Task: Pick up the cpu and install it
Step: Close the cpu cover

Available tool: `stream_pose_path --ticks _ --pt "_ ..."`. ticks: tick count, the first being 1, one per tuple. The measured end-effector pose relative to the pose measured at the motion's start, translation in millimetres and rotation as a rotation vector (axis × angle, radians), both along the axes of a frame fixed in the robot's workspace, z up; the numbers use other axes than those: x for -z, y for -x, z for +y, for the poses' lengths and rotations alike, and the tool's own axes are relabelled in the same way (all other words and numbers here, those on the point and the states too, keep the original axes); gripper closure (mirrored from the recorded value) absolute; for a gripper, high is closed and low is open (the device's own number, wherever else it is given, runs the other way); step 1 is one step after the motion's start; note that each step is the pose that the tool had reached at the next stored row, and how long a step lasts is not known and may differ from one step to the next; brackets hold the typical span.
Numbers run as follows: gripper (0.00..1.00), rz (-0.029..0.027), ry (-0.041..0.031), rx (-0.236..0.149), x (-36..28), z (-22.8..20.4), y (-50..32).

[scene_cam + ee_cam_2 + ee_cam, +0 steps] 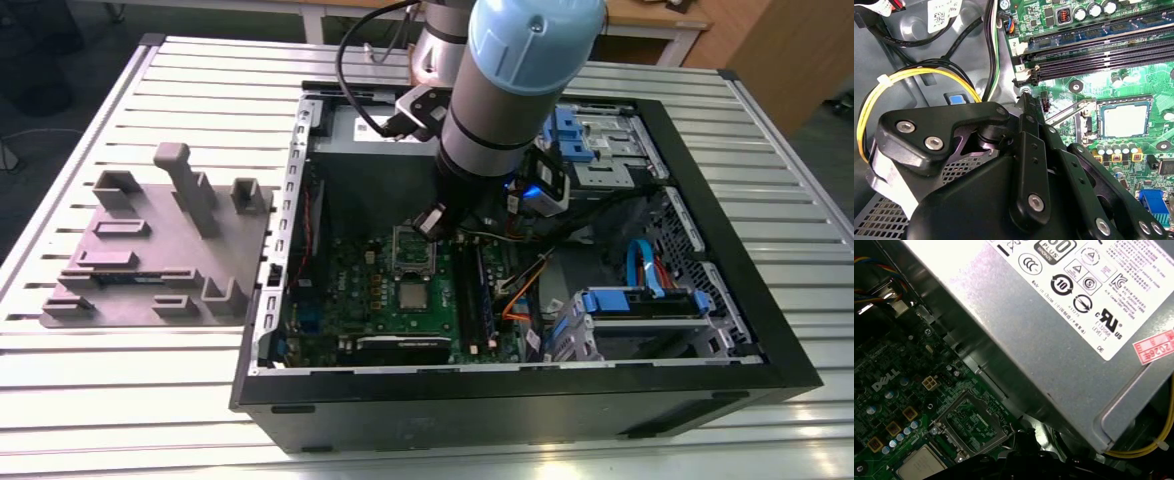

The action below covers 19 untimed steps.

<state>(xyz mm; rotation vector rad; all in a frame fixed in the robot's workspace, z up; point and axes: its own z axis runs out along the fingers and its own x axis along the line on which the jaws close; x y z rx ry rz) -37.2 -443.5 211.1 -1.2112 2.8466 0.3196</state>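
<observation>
The slatted table (107,400) is carrying an open computer case (534,400) and, toward the exterior view's left, a grey tray (160,250) of moulded fixtures. Inside the case, the power supply (1064,325) is occupying one end, and the motherboard (354,300) is lying flat on the case floor.

The arm (514,90) is reaching down into the case, and the gripper (435,222) is hanging over the socket frame (411,250). The gripper is fully together. Nothing is visibly being held.

The cpu (416,296) is lying flat near the middle of the motherboard, just beside the socket frame on the side away from the power supply. It is also showing in both wrist views (1124,119) (921,466).

Handling judgement: the cpu is appearing light, rigid and thin, with a smooth metal top that is likely offering little friction. Its underside contacts are probably fragile. Take hold across two opposite side edges, keeping it level.

Obstructions: the memory slots (1094,55) are running alongside the socket area, yellow cables (914,75) are looping near the power supply, and small upright components are crowding the cpu, leaving little clearance.
</observation>
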Motion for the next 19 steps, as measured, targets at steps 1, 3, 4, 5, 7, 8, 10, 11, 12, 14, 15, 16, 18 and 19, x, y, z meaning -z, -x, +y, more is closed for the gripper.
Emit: stream_pose_path --ticks 1,3,4,5,7,8,10,11,12,14,15,16,18,19 --pt "0.90 0.0000 0.0013 0.000 -0.1 0.0 0.0" --pt "0.90 0.0001 0.0052 0.000 -0.6 0.0 0.0" --pt "0.90 0.0001 0.0079 0.000 -1.0 0.0 0.1" --pt "0.90 0.0000 0.0120 0.000 -1.5 0.0 0.2" --pt "0.90 0.0001 0.0196 0.000 -2.5 0.0 0.4" --pt "0.90 0.0001 0.0227 0.000 -3.3 -0.1 0.6" --pt "0.90 0.0001 0.0280 0.000 -5.0 0.0 1.3" --pt "0.90 0.0001 0.0297 0.000 -5.9 0.0 1.5" --pt "0.90 0.0001 0.0308 0.000 -6.7 0.0 1.5" --pt "0.90 0.0001 0.0329 0.000 -8.5 0.0 1.7" --pt "0.90 0.0001 0.0337 0.000 -9.4 0.0 1.7" --pt "0.90 0.0000 0.0345 0.000 -10.4 0.0 1.8" --pt "0.90 0.0000 0.0360 0.000 -12.3 0.0 1.9" --pt "0.90 0.0000 0.0371 0.000 -13.1 0.0 2.0"
